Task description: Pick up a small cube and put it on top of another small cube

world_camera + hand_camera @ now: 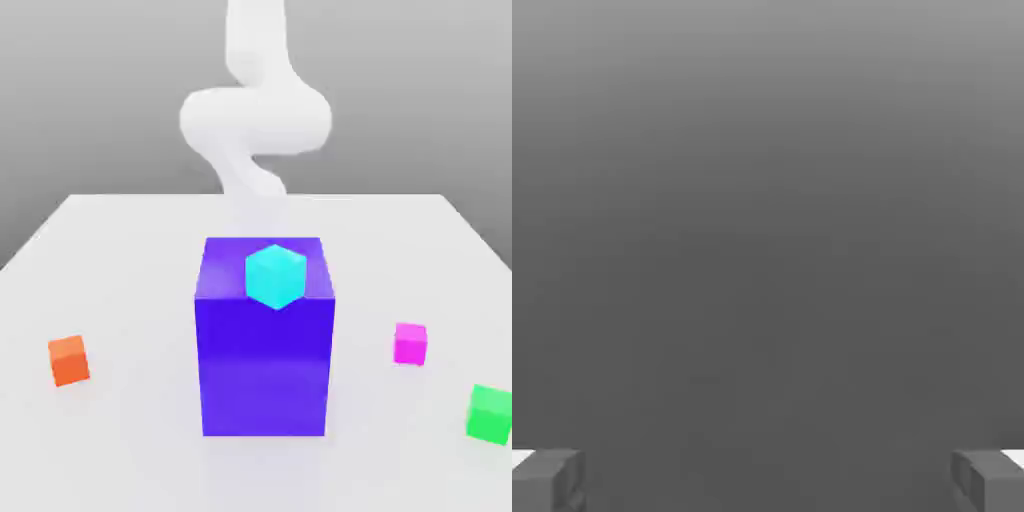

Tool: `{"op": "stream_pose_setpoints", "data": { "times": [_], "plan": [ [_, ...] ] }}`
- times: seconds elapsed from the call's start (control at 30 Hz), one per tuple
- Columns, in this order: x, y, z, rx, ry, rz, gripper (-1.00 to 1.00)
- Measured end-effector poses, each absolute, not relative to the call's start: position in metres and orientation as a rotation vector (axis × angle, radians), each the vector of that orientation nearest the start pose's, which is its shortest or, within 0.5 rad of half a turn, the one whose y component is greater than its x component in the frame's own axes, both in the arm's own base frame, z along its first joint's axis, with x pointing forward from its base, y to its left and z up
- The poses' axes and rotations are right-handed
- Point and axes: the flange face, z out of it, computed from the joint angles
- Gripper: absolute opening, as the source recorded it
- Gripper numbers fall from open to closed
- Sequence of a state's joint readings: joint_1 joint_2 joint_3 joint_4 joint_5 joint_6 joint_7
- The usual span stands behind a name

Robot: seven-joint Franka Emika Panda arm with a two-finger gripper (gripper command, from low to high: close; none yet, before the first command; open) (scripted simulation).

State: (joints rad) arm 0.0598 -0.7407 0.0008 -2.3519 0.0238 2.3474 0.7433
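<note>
Four small cubes, orange [69, 361], cyan [276, 277], magenta [410, 344] and green [490, 415], and one large blue-violet block [264, 340] bear no lettering. The magenta cube lies on the bench [130, 450], right of the block in the exterior view. Tool [768, 482]: spread, empty.

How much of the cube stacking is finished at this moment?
Nothing looks done: the magenta cube and the green cube stand apart on the table, as does the orange cube. Nothing is in hand: the gripper is open and empty. Grasping, lifting and stacking one small cube on another all seem left.
</note>
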Motion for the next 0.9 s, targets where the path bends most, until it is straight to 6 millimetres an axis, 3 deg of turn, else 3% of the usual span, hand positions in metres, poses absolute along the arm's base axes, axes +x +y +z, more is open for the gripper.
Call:
{"op": "stream_pose_setpoints", "data": {
  "times": [0.2, 0.4, 0.53, 0.67, 0.9],
  "plan": [
    [0.404, 0.093, 0.560, -2.705, 0.589, -0.722, 0.00],
    [0.393, 0.166, 0.451, -2.848, 0.241, -0.520, 0.00],
    [0.365, 0.207, 0.381, -2.922, -0.008, -0.390, 0.00],
    [0.324, 0.237, 0.315, -2.974, -0.270, -0.265, 0.00],
    [0.234, 0.255, 0.217, -3.014, -0.749, -0.060, 0.00]
  ]
}}
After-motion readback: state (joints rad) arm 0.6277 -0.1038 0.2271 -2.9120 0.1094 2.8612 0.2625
